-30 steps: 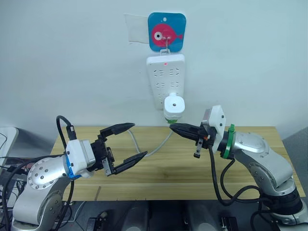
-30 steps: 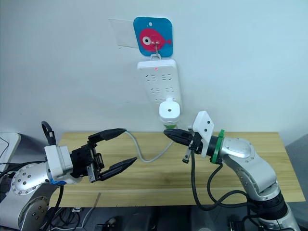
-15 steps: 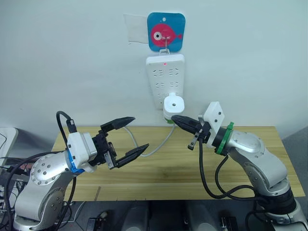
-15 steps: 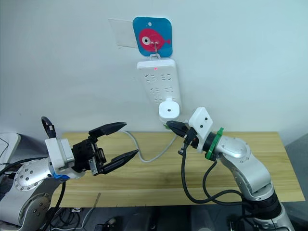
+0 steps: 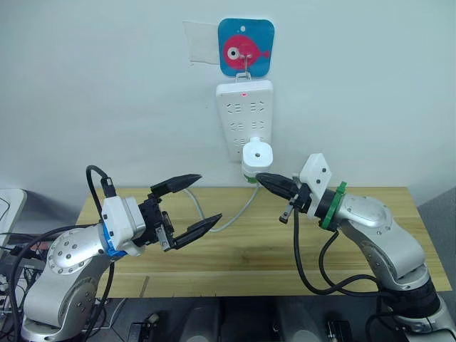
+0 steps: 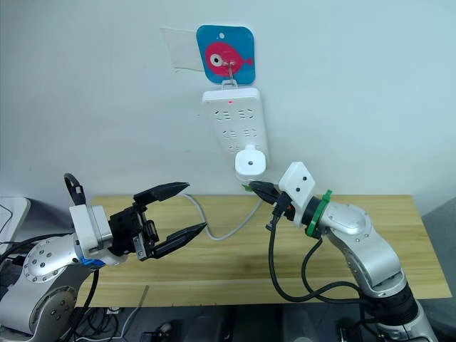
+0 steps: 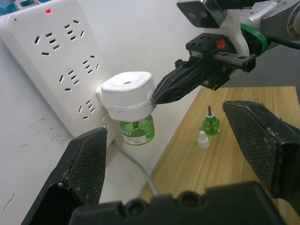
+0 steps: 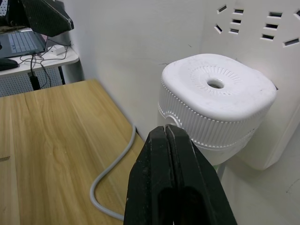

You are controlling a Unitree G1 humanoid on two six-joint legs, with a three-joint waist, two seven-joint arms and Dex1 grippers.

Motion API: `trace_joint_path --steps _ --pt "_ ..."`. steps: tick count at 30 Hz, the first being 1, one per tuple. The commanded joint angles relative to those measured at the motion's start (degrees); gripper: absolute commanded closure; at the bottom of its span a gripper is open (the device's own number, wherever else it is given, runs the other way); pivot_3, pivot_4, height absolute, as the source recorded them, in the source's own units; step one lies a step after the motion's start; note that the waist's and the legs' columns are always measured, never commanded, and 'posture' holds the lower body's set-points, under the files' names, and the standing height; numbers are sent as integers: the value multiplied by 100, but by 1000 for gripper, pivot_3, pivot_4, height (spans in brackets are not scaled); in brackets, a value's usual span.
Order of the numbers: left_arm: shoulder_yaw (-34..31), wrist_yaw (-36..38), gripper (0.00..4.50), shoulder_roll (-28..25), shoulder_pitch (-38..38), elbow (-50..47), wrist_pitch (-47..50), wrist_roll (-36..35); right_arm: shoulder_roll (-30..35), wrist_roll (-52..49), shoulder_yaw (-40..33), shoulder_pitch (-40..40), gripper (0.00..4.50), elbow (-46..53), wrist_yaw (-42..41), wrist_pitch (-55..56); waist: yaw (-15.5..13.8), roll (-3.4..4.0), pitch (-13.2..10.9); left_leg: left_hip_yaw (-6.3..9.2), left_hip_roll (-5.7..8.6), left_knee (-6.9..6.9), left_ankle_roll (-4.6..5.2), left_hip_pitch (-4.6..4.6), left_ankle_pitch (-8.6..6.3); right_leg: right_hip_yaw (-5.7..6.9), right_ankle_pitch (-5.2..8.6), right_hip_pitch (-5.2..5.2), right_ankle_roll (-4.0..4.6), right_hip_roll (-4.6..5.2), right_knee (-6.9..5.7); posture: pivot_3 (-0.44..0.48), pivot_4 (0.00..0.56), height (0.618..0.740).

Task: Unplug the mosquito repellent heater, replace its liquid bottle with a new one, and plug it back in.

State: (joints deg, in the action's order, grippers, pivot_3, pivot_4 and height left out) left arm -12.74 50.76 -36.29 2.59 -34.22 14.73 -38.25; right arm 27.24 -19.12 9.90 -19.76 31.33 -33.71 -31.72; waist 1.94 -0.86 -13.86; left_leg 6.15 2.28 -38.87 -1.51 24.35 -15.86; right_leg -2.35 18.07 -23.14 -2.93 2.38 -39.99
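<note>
Two grippers are held above a wooden table (image 5: 235,249) set against a pale wall. The left gripper (image 5: 191,203) is spread wide, its fingers well apart and empty, hovering over the table's left half. Behind it, a grey cable (image 5: 206,221) runs across the tabletop to the white power strip (image 5: 246,117), which is hung on the wall from a blue fish hook plate (image 5: 246,47), its red light lit. The mosquito repellent heater (image 7: 127,93) is plugged into the strip's lowest socket, with a green liquid bottle (image 7: 136,132) beneath it. The right gripper (image 5: 265,179) is pressed together with nothing between its fingers, its tips touching or just beside the heater's side. A second green bottle (image 7: 211,124) and a small white cap (image 7: 202,139) are seen standing on the table, beyond the right gripper.
</note>
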Motion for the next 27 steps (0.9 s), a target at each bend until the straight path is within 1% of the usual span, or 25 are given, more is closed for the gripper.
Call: trace_joint_path --steps 1,15,18,23,26,27 --pt "5 -7 0 0 3 -195 -37 -113 -62 51 -136 -55 4477 30 90 123 0 0 0 0 0 0 0 0 0 0 0 0 0 0 0 -4 254 740" --pt "34 22 0 4 10 -156 -45 -101 -298 181 -270 -34 4477 128 500 -79 3 0 0 1 -1 0 -3 -1 2 0 -2 0 4 -1 -2 -14 259 740" --pt "53 35 0 8 17 -162 -64 -83 -227 55 -226 66 4477 264 332 -152 2 0 0 2 -1 0 -4 -2 2 0 -3 0 5 -1 -3 -16 257 740" --pt "43 38 0 -44 43 -123 -41 -57 118 -245 -268 203 4477 395 -183 -111 2 0 0 1 -1 1 -3 -2 2 0 -3 1 5 -2 0 -14 257 740" --pt "-29 -100 0 -60 70 -130 115 -153 317 -500 -451 255 3946 493 -450 -92 3 0 0 2 -3 3 -3 -2 2 0 -3 1 5 -4 1 -12 259 740" --pt "-57 -192 0 -50 66 -140 189 -193 358 -549 -494 266 3639 509 -494 -84 3 0 0 1 -4 3 -2 -2 2 -1 -3 1 5 -4 1 -8 258 740"
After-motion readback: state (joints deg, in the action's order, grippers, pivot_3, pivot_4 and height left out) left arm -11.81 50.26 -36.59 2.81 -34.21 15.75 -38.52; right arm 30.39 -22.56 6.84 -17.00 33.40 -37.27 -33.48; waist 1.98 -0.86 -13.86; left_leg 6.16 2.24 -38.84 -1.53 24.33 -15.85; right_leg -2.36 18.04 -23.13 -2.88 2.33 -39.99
